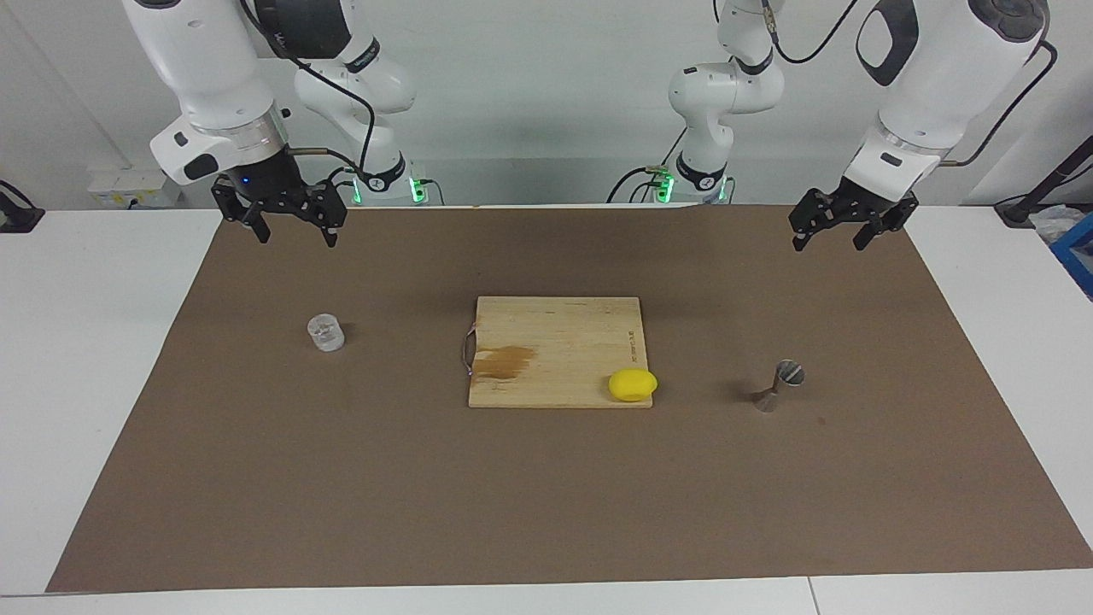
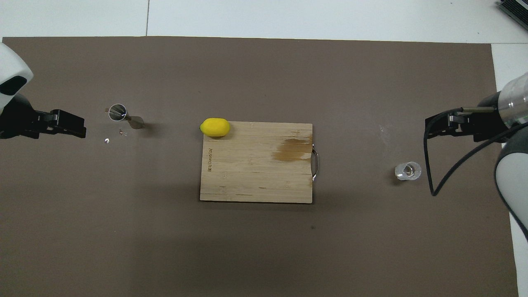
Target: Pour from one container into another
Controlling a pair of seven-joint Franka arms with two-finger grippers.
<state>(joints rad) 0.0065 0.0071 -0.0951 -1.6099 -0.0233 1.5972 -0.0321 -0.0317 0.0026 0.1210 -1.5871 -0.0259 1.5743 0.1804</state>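
The clear cup (image 1: 325,332) stands upright on the brown mat at the left of the facing view, level with the cutting board (image 1: 555,352) at centre. It looks rigid, thick-walled and probably slick, best pinched across its side walls near mid-height. The metal jigger (image 1: 780,385) stands at the right, narrow-waisted and likely tippy. What the cup holds is hard to make out.

The right hand (image 1: 292,227) hangs open in the upper left of that view, over the mat's edge; the left hand (image 1: 830,231) hangs open at upper right. A lemon (image 1: 633,384) sits on the board's corner. White desk (image 1: 85,342) surrounds the mat.
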